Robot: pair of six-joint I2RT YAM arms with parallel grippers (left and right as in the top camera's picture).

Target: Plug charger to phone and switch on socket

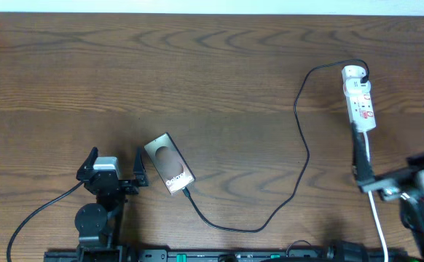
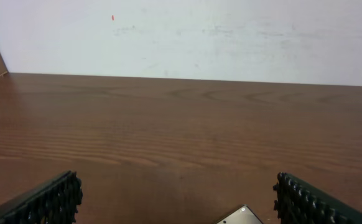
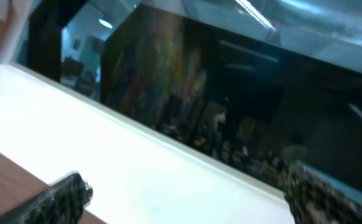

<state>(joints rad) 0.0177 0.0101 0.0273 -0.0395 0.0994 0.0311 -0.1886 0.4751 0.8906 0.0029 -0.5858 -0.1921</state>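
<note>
Released, my right hand (image 1: 400,142) sat nearer the socket (image 1: 359,98), which lay lengthwise just ahead, slightly to its left.

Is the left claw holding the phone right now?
No, the left claw is wide open, and the phone lies flat on the table.

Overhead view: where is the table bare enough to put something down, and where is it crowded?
The far half of the table is bare from its left edge to the charger loop. Bare too: between the phone and that loop. Crowded: the phone beside the left gripper, and near the socket.
</note>
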